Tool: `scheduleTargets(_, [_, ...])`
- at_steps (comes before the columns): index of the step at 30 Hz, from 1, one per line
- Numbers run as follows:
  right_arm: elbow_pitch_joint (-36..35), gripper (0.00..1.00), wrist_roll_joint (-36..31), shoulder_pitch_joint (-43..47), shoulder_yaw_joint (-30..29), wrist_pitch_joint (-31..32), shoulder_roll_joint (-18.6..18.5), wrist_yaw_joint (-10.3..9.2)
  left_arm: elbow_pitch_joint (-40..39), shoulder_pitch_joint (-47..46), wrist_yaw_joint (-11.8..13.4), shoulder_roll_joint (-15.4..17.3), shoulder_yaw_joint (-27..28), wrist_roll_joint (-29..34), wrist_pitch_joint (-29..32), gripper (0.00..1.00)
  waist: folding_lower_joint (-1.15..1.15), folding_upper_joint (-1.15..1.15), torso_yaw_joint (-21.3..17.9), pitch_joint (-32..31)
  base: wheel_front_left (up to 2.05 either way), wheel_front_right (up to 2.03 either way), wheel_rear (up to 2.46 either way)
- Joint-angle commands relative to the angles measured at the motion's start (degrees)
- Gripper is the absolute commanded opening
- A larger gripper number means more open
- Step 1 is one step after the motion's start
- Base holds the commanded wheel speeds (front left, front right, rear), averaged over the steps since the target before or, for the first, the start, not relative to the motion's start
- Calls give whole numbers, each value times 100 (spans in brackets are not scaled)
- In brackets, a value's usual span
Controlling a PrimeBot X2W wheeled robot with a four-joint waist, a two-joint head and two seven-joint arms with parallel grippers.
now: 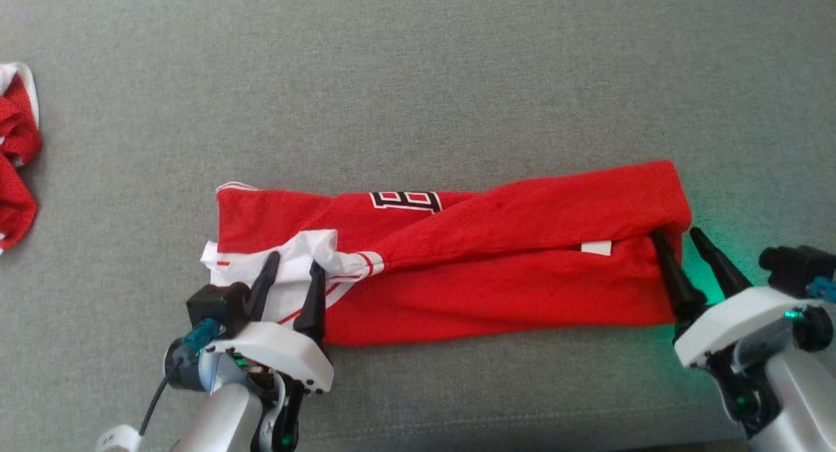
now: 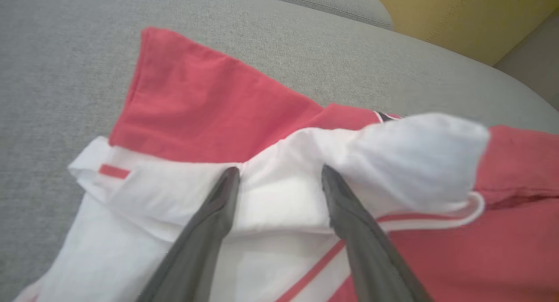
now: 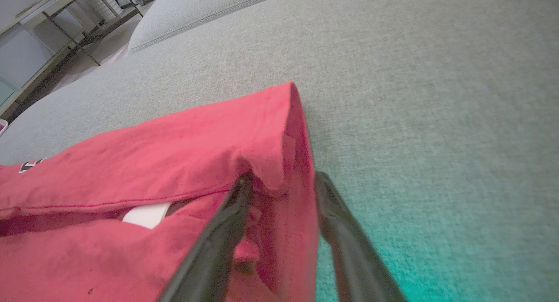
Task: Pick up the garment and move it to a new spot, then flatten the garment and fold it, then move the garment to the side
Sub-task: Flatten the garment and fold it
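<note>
Fold step judged in hand; red-and-white cloth garment (image 1: 496,289) lies banded near front edge of grey fabric cushion (image 1: 418,80); left tool (image 1: 295,260) and right tool (image 1: 675,232) both spread, gripping nothing, at its ends; next: pinch both ends.

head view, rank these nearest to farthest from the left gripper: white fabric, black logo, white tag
1. white fabric, right at the left gripper fingertips
2. black logo, toward the far edge, mid-garment
3. white tag, near the right end

grey sofa cushion (image 1: 418,66) | crumpled red-and-white cloth (image 1: 16,158) on its left edge | yellow surface (image 2: 458,18) beyond it | metal-framed shelf (image 3: 39,40) beyond it
</note>
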Motion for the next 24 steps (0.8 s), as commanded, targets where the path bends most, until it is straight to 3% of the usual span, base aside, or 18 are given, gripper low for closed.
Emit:
scheduleTargets(1, [-217,100,-79,101,35,5,-34,-4,-79,-17,22,61,233,-26,-61,100,0,0,-17,-32,0,0,0])
scheduleTargets(14, [-1939,100,-1061,722,-927,-94,589,-4,-1131,307,378,269,586,320,-291,100,0,0,-78,-429,0,0,0])
scheduleTargets(24, [-2704,100,-1877,862,-1100,-43,1027,-4,-2038,554,714,483,952,715,-307,100,0,0,-74,-821,0,0,0])
